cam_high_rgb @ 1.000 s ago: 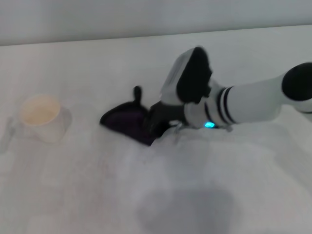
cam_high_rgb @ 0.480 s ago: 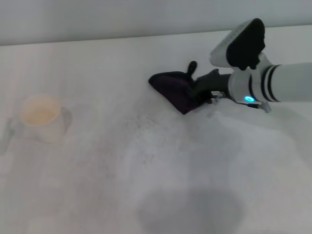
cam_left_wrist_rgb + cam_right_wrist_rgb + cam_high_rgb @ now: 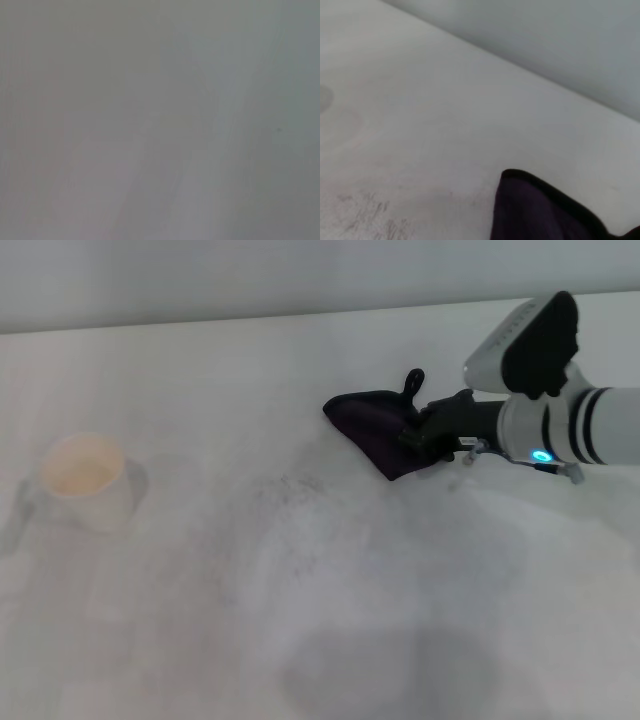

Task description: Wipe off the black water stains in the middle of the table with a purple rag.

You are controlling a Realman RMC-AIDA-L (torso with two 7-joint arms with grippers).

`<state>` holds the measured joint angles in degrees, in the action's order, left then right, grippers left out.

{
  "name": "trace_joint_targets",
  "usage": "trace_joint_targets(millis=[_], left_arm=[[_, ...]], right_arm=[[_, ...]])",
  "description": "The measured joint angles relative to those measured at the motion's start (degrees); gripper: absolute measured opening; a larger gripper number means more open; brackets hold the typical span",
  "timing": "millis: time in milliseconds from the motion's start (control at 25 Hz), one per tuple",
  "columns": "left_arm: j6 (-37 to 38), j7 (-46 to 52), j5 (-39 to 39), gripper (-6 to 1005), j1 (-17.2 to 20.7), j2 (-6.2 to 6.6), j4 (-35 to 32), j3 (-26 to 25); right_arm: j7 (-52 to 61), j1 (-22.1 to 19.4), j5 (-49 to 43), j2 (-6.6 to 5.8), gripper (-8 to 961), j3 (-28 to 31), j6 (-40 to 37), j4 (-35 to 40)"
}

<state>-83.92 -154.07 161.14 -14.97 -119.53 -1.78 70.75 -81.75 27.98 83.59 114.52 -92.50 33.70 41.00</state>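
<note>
My right gripper (image 3: 425, 435) is shut on the purple rag (image 3: 372, 428) and holds it against the white table (image 3: 200, 620) at the right of the middle. The rag's small loop (image 3: 413, 380) sticks up beside the gripper. The rag's edge also shows in the right wrist view (image 3: 540, 210). No round black blot shows; only faint grey streaks (image 3: 290, 485) lie on the table left of the rag, also seen in the right wrist view (image 3: 370, 212). My left gripper is out of view.
A white paper cup (image 3: 85, 480) stands at the left of the table. A large faint grey shadow patch (image 3: 385, 670) lies near the front edge. The table's far edge meets a grey wall (image 3: 300, 280).
My right gripper has dragged the rag from the middle of the table to the right and slightly away from me. Faint grey streaks now show where the rag was.
</note>
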Motion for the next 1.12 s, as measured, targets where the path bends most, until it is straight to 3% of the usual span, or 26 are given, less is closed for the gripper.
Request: trace_joint_targets(millis=[200, 400, 520, 640, 800, 880, 1120], left_arm=[[0.0, 0.0, 0.0, 883, 0.0, -0.02, 0.0, 0.0], [0.0, 0.0, 0.0, 883, 0.0, -0.09, 0.4, 0.2], [0.1, 0.0, 0.0, 882, 0.0, -0.14, 0.5, 0.2], [0.0, 0.0, 0.0, 882, 0.0, -0.17, 0.5, 0.2], [-0.1, 0.0, 0.0, 882, 0.0, -0.17, 0.5, 0.2], [-0.1, 0.0, 0.1, 882, 0.1, -0.11, 0.5, 0.1], [0.0, 0.0, 0.1, 882, 0.2, -0.02, 0.5, -0.1]], right_arm=[[-3.1, -4.0, 2.4, 0.86, 314, 4.3, 0.0, 4.2], [-9.2, -4.7, 13.1, 0.81, 555, 6.6, 3.7, 3.4], [-17.6, -5.5, 22.0, 0.88, 673, 10.2, 12.5, 1.0], [-27.8, -5.3, 32.8, 0.87, 791, 16.6, 26.1, -6.0], [-38.9, -4.6, 42.4, 0.76, 822, 26.6, 42.3, -17.7], [-42.7, -4.8, 44.3, 0.95, 837, 30.3, 46.1, -21.2], [-64.1, -4.6, 51.4, 1.5, 876, 35.8, 43.8, -32.2]])
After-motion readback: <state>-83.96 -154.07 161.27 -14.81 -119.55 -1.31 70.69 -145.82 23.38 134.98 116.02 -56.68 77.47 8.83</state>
